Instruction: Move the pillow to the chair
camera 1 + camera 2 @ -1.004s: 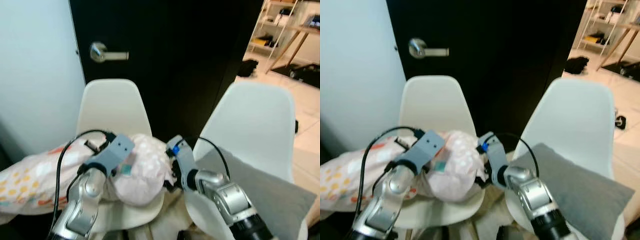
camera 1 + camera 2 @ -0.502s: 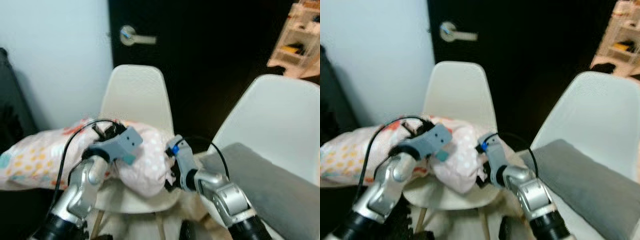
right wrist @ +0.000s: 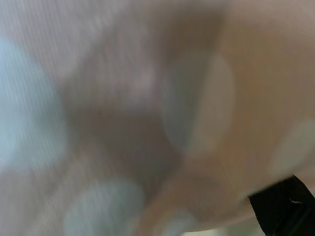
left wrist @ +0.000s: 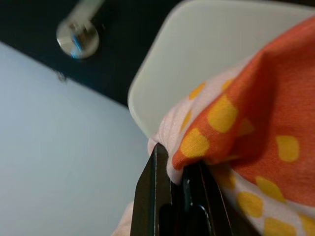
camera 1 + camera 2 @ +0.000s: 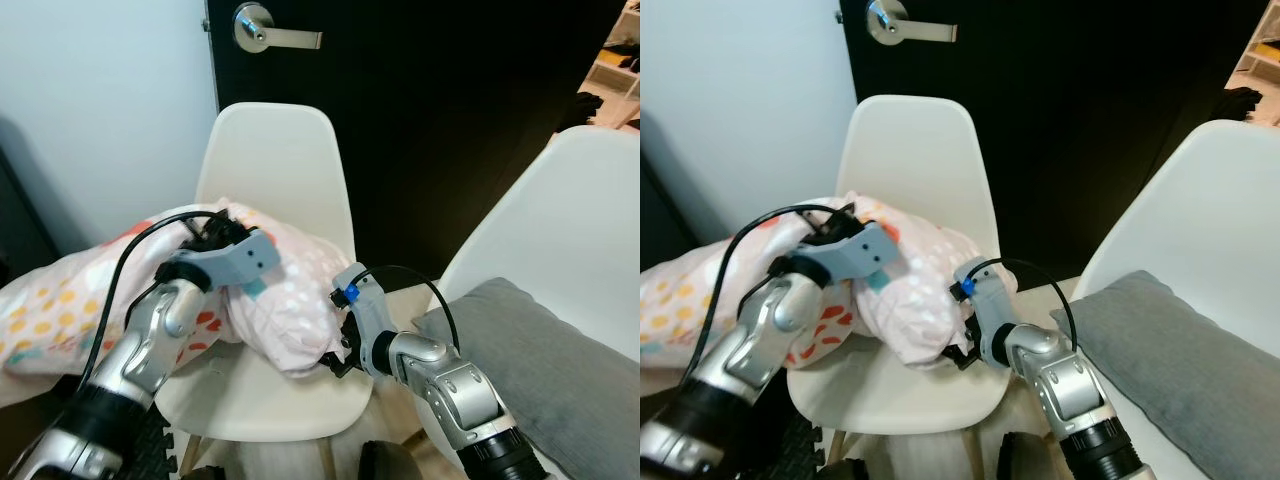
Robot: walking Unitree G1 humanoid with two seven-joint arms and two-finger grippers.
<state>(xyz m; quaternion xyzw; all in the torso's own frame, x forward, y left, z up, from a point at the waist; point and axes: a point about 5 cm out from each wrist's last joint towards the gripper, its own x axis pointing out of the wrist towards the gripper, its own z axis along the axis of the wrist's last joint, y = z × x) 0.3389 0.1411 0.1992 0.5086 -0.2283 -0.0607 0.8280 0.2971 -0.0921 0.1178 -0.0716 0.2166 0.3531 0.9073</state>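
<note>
A pink pillow (image 5: 290,310) with orange, yellow and white dots lies across the seat of the white shell chair (image 5: 275,160); its long left end hangs out past the seat. My left gripper (image 5: 212,232) is at the pillow's upper edge near the chair back. In the left wrist view its black fingers (image 4: 156,182) are shut on a fold of the pillow (image 4: 256,128). My right gripper (image 5: 338,356) grips the pillow's lower right corner over the seat's front. Dotted fabric (image 3: 123,108) is pressed close to the right wrist camera beside one black fingertip (image 3: 285,206).
A second white chair (image 5: 560,220) stands close on the right with a grey cushion (image 5: 545,350) on it. Behind both chairs is a black door (image 5: 450,100) with a silver handle (image 5: 262,30). A pale wall (image 5: 100,100) and something dark (image 5: 15,230) lie to the left.
The camera has swung and come nearer to the left chair. Both grippers have kept hold of the pillow, whose right end now sits lower, on the seat.
</note>
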